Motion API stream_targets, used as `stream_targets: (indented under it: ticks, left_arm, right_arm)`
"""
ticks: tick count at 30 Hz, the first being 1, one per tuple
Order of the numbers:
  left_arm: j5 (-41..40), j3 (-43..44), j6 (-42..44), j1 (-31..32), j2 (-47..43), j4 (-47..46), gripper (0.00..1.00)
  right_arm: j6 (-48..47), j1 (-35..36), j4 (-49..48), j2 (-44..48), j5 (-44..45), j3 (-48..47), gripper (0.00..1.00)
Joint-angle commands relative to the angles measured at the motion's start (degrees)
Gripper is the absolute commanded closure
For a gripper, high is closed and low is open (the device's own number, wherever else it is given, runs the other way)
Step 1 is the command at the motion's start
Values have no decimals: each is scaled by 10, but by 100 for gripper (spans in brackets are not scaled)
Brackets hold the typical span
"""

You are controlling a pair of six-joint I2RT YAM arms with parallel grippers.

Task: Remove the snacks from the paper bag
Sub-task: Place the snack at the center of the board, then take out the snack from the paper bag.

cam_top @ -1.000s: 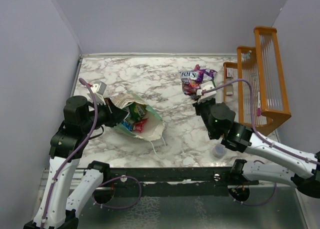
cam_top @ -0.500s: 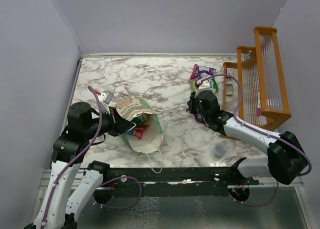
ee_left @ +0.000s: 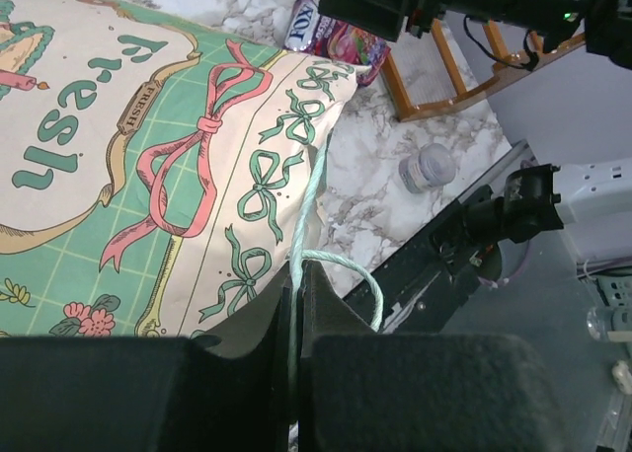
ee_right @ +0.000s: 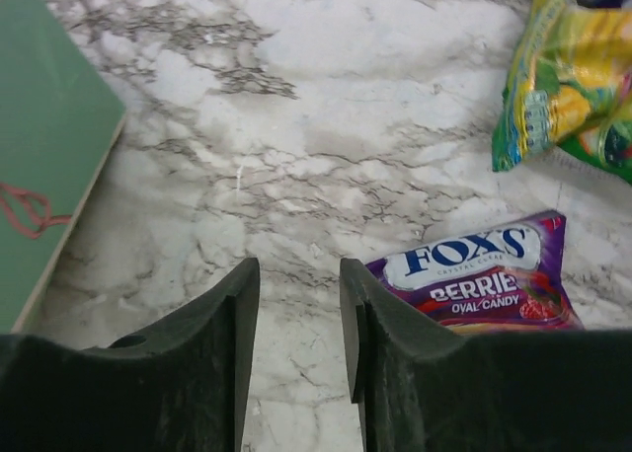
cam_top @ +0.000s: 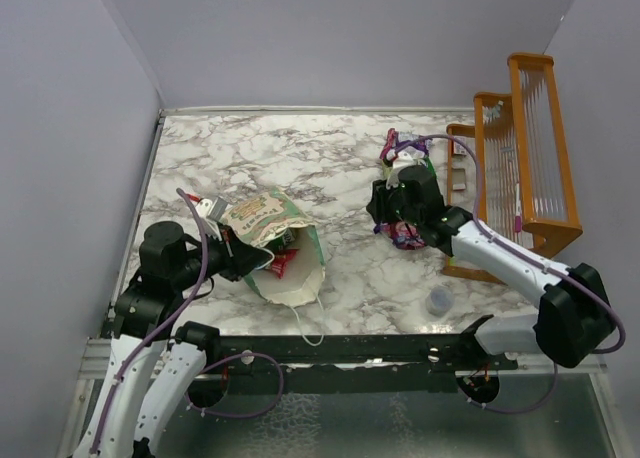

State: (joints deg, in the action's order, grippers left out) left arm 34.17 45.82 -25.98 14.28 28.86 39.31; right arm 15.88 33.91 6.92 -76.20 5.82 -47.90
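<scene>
The mint-green paper bag point(cam_top: 262, 214) lies on its side at the left, its mouth toward the near edge. A red snack point(cam_top: 283, 264) and a green one point(cam_top: 281, 240) show inside it. My left gripper point(cam_top: 235, 250) is shut on the bag's pale green string handle point(ee_left: 299, 243), with the printed panel point(ee_left: 148, 156) just beyond. My right gripper point(ee_right: 299, 269) hangs open over bare marble, nothing between its fingers. A purple berry-candy packet point(ee_right: 474, 274) point(cam_top: 408, 236) lies just right of its fingers. A green-yellow packet point(ee_right: 563, 77) lies farther off, by more packets point(cam_top: 400, 148).
An orange wire rack point(cam_top: 520, 158) stands along the right side, close behind the right arm. A small grey round cap point(cam_top: 438, 300) sits near the front right edge. Grey walls close off the table at the left, back and right.
My right gripper carried the purple packet down toward the table, opened and let it go. My left arm drew the bag nearer the front edge, still holding its handle.
</scene>
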Motion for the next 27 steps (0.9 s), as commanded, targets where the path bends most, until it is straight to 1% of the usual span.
stream_targets:
  ticks: [1, 2, 3, 4, 5, 6, 9, 11, 13, 16, 18, 21, 24, 27]
  left_arm:
    - [-15, -28, -1, 0, -36, -69, 100]
    - [-17, -30, -2, 1, -42, -74, 100]
    - [-23, -27, 3, 1, -45, -75, 100]
    - [-31, -24, 6, 0, -48, -72, 100]
    - [-39, -21, 9, 0, -50, -72, 100]
    - [-46, -20, 12, 0, -52, -71, 100]
    - [-51, -23, 13, 0, -53, -74, 100]
    - [-54, -27, 10, 0, -56, -76, 100]
    - [-63, -28, 8, 0, -62, -73, 100]
    - [-90, -29, 0, 0, -71, -67, 100]
    - [-100, -31, -3, -1, -70, -65, 100]
    - [-87, -28, 8, -4, -60, -60, 100]
    - [-84, -30, 7, -12, -58, -63, 100]
    - [-80, -31, 8, -16, -55, -65, 100]
  right_arm:
    - [-48, 0, 101, 60, -141, -38, 52]
    - [-58, 0, 97, 79, -169, -28, 39]
    - [-67, 0, 90, 100, -195, -19, 29]
    - [-74, 1, 89, 120, -219, -14, 23]
    - [-80, 1, 82, 142, -243, -9, 19]
    - [-89, 1, 77, 163, -267, -5, 16]
    - [-119, 14, 68, 192, -343, -9, 15]
    - [-147, 52, 67, 200, -364, -18, 15]
    - [-172, 125, 64, 201, -326, -27, 16]
    - [-200, 250, 32, 184, -189, -30, 16]
    - [-222, 296, 27, 156, -145, -46, 18]
    - [-275, 350, 7, 119, -112, -53, 18]
    - [-385, 398, -50, 102, -111, -26, 17]
    - [-460, 409, -113, 88, -89, -14, 18]
